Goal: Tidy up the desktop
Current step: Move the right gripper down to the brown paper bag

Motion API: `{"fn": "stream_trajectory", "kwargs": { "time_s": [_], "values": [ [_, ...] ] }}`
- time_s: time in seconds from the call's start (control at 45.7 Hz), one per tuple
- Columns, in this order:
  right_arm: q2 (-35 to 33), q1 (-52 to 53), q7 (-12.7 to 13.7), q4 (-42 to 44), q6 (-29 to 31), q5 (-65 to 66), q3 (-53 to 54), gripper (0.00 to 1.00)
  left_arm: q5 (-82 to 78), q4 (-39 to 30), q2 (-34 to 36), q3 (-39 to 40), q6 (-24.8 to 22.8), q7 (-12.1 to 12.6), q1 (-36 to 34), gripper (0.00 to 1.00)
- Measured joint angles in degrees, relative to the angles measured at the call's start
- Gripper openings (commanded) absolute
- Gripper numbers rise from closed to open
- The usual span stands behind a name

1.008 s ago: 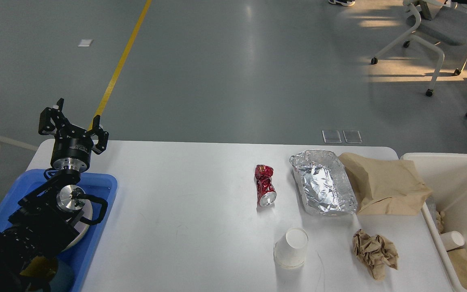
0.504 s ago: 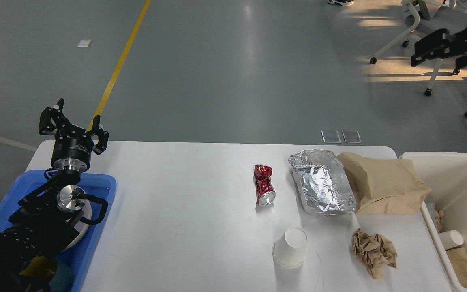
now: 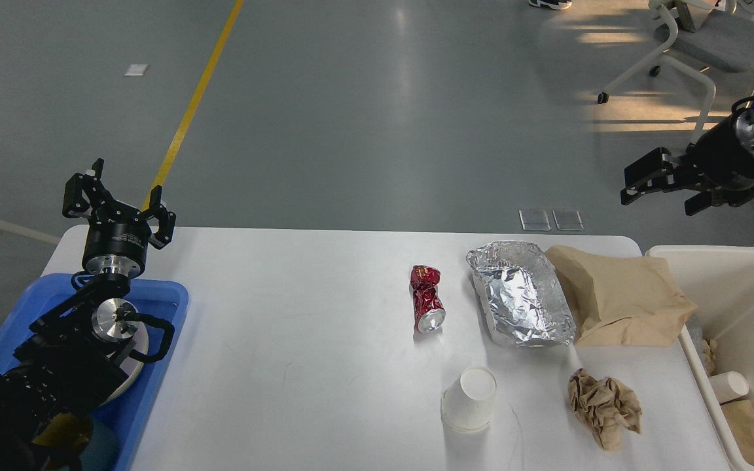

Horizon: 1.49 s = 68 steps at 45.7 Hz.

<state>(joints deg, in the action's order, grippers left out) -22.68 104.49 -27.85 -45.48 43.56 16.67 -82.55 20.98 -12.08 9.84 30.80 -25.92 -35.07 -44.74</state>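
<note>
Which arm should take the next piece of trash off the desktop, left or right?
Right, likely. All the litter, crushed can, foil tray, paper bag, cup and paper wad, lies toward the bin. The right gripper hangs open near there; the left gripper is over the blue tray.

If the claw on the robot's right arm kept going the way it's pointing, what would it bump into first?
Probably nothing. The right gripper, jaws open, points leftward high above the desktop's right end. Its path looks free, though depth is hard to judge.

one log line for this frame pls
task: tidy desktop | left claw: open, empty | right claw: open, high above desktop's right end | can, cup on desktop
</note>
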Motion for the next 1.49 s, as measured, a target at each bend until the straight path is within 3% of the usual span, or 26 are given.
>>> {"fn": "stream_trajectory", "kwargs": {
  "time_s": [0.438,0.701,1.139,1.489],
  "values": [
    [4.6,-9.1,-0.1,-3.55,-0.65,-1.37,1.7,1.0,0.04,-0.02,0.0,-0.01,0.03,0.0,0.0,0.96],
    [4.56,-17.32,-0.02,-1.55,-8.24,-2.92,5.06,1.0,0.03,0.0,0.0,-0.01,0.03,0.0,0.0,0.97],
    [4.74,-24.2,0.11,5.75,-15.78,-3.78,6.67,1.0,0.0,-0.01,0.0,0.03,0.01,0.0,0.0,0.96],
    [4.7,-28.34,0.15,8.57,-18.15,-3.98,7.84,1.0,0.0,0.01,0.0,0.02,0.0,0.0,0.0,0.96]
  ]
}}
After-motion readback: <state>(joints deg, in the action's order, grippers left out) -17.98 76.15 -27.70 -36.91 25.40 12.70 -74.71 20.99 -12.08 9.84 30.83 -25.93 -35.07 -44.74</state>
